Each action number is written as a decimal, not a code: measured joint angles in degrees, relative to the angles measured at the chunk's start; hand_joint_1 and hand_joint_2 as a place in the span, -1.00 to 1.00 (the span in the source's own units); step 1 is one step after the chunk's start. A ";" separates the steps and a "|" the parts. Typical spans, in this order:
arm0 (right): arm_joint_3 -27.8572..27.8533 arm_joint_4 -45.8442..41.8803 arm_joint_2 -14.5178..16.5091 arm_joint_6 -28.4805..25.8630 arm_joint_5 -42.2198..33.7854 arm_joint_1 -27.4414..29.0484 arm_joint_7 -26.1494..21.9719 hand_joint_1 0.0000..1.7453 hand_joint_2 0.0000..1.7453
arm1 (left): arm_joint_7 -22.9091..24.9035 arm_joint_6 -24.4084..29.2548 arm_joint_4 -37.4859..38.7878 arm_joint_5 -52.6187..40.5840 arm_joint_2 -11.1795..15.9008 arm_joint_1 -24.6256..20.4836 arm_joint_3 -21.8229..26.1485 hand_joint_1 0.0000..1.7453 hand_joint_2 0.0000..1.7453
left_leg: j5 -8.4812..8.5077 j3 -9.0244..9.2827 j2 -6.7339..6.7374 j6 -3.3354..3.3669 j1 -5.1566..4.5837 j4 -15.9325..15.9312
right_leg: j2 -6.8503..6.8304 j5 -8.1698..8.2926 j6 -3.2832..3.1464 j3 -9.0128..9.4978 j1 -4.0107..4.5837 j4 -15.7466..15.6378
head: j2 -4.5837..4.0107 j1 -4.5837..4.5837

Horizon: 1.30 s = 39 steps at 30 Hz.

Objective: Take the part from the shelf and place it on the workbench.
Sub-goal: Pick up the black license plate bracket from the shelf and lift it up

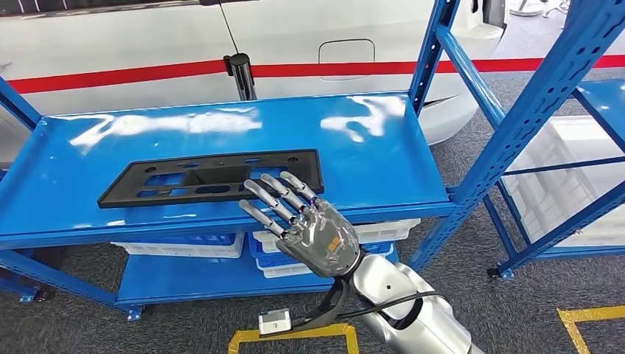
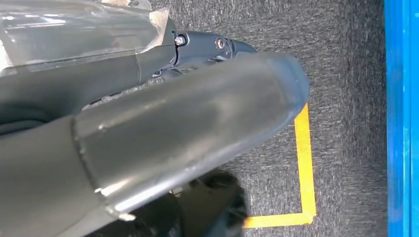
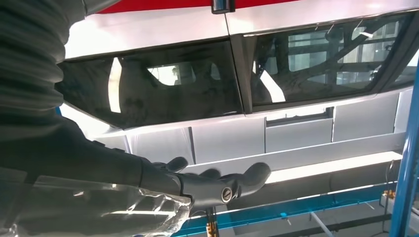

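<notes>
Right hand (image 1: 318, 232) raised at the front edge of the blue shelf (image 1: 383, 147), fingers (image 1: 276, 193) straight and spread, holding nothing. Black plastic part (image 1: 210, 177), a long flat panel with cut-outs, lies flat on the shelf; the fingertips overlap its near right edge, contact cannot be told. Left hand (image 2: 148, 128) hangs over grey carpet (image 2: 346, 98); its finger state cannot be told.
</notes>
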 joint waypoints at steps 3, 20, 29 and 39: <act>0.03 0.00 -0.01 0.00 0.00 0.27 0.00 -1.00 1.00 | 0.01 0.01 0.00 0.00 -0.01 0.10 0.01 -1.00 -1.00 | 2.04 -4.50 0.00 0.27 -0.03 3.38 | 0.20 -0.99 -0.20 1.10 0.36 0.00 | 0.00 0.00; 0.02 -0.24 -0.36 -0.10 0.01 1.26 0.00 -1.00 1.00 | -0.03 0.07 -0.02 0.01 -0.10 0.03 0.01 -1.00 -1.00 | 7.18 5.87 -0.36 3.33 -0.88 -13.24 | -0.06 -1.48 3.85 -6.32 0.36 8.50 | 0.00 0.32; 2.53 0.22 1.94 0.29 -2.91 -0.07 -2.18 -1.00 1.00 | 1.27 1.84 -0.02 -0.03 -0.28 -0.56 -0.26 -1.00 -1.00 | 5.18 7.18 -0.11 2.87 -1.01 -13.37 | 0.06 2.74 2.28 -2.93 0.35 -0.08 | 0.01 0.15; 8.97 2.90 7.36 2.81 -11.27 -4.94 -2.37 -1.00 1.00 | 2.90 3.28 -0.02 0.81 -0.51 -1.42 -1.46 -1.00 -1.00 | 5.00 7.66 0.02 1.70 -0.88 -14.21 | 0.05 2.36 1.67 -2.72 0.67 -0.07 | 0.01 0.17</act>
